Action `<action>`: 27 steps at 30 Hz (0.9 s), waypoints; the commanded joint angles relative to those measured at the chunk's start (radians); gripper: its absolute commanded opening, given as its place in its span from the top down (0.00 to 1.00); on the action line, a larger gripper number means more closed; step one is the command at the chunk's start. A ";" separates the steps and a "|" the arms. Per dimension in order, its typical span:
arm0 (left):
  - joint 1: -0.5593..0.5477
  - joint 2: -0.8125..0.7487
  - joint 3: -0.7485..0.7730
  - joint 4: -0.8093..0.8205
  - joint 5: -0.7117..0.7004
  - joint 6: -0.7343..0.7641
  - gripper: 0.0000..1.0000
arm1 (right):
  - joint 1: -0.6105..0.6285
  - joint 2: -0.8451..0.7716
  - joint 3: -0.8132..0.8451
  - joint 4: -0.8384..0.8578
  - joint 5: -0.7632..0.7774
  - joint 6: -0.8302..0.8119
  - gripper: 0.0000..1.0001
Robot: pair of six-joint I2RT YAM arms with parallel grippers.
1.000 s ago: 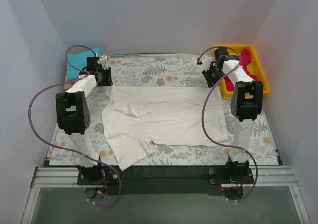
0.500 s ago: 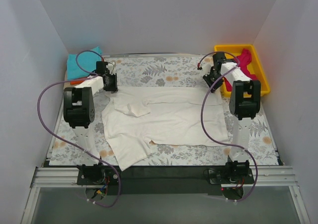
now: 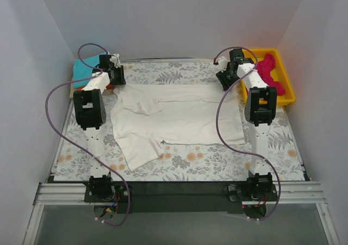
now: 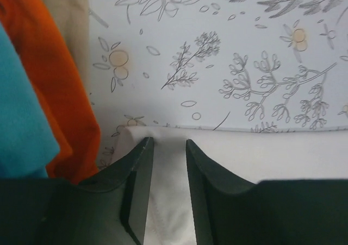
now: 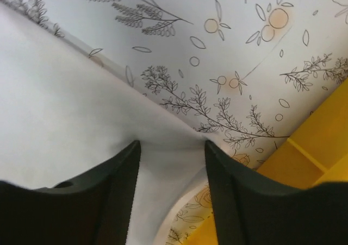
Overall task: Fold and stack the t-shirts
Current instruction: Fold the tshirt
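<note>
The cream-white t-shirt [image 3: 179,120] lies spread on the floral table cloth, one sleeve folded in and its near left corner rumpled. My left gripper [image 3: 116,77] is at the shirt's far left corner and opening over its edge; the left wrist view shows cloth [image 4: 261,152] lying loose beneath the parted fingers of the gripper [image 4: 169,144]. My right gripper [image 3: 224,81] is opening at the far right corner, with cloth [image 5: 54,93] bunched in the gripper [image 5: 171,147]. The teal t-shirt [image 3: 81,70] and orange t-shirt [image 4: 54,82] lie at the far left. The magenta-pink t-shirt [image 3: 267,71] sits in the yellow bin.
The yellow bin [image 3: 288,95] stands at the far right, its edge close beside my right gripper [image 5: 321,147]. White walls enclose the table on three sides. Purple cables loop off both arms.
Both grippers have moved toward the far edge of the table, dragging the cream-white shirt back with them and pulling its far edge straight.
</note>
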 commanded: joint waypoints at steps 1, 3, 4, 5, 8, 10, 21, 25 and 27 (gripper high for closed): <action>0.007 -0.049 0.084 -0.059 0.110 0.027 0.69 | 0.009 -0.100 -0.026 0.009 -0.075 0.007 0.48; 0.007 -0.167 0.000 -0.039 0.223 0.056 0.64 | 0.010 -0.245 -0.114 0.014 -0.162 -0.017 0.37; 0.006 -0.213 -0.044 -0.008 0.265 0.088 0.63 | 0.010 -0.292 -0.194 0.015 -0.184 -0.028 0.36; 0.004 -0.258 -0.102 0.007 0.312 0.102 0.62 | 0.010 -0.335 -0.229 0.015 -0.213 -0.036 0.36; -0.025 -0.374 -0.219 -0.019 0.299 0.146 0.61 | 0.016 -0.456 -0.350 0.008 -0.207 -0.037 0.39; -0.080 -0.410 -0.273 -0.052 0.258 0.180 0.61 | 0.020 -0.513 -0.413 0.000 -0.201 -0.042 0.41; -0.232 -0.376 -0.351 -0.083 0.032 0.234 0.62 | 0.020 -0.650 -0.721 -0.009 -0.157 -0.045 0.49; -0.252 -0.361 -0.351 -0.131 -0.028 0.254 0.63 | 0.020 -0.647 -0.754 -0.011 -0.150 -0.047 0.50; -0.253 -0.359 -0.359 -0.160 -0.042 0.274 0.64 | 0.020 -0.635 -0.761 -0.009 -0.152 -0.048 0.50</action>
